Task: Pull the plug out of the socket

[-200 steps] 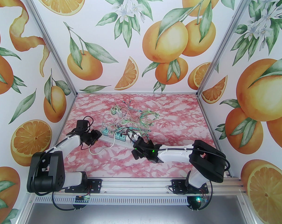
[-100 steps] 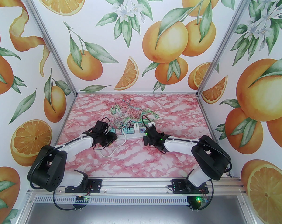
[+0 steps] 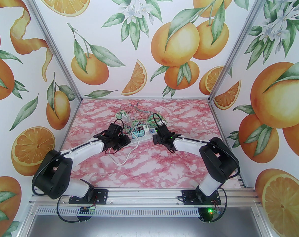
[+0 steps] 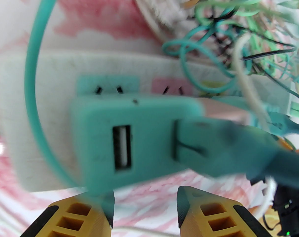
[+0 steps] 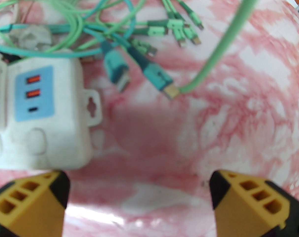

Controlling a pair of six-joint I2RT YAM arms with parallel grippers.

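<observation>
We see the teal square plastic plug [image 4: 137, 134] seated on the long white plastic power strip [image 4: 65, 65]. It sits just below the two exposed slots of the strip's teal socket panel [image 4: 107, 89]. The plug's flat face points up and away from the strip, toward the left wrist camera. That face carries an open USB port [image 4: 121, 148] on its left. On its right a teal USB connector [image 4: 213, 154] is pushed in, its cable leading off to the right. A pink socket panel [image 4: 171, 89] comes next along the strip, its slots showing.

From above, the strip lies mid-way across the pink-and-white marbled table [image 3: 164, 167], somewhat toward the back edge. Its long axis runs across the table, with the left end nearer the front edge.

The left pincer [image 4: 145, 199] is released, its yellow fingertips parted just short of the plug. We cannot tell whether the left tip touches the teal cable crossing it. The right pincer [image 5: 139, 189] is spread wide over the table just beside the strip's right end. There a blue USB panel [image 5: 33, 92] holds two orange ports and one small slot. A tangle of green and teal cables [image 3: 142, 117] lies behind the strip, toward the back edge.
</observation>
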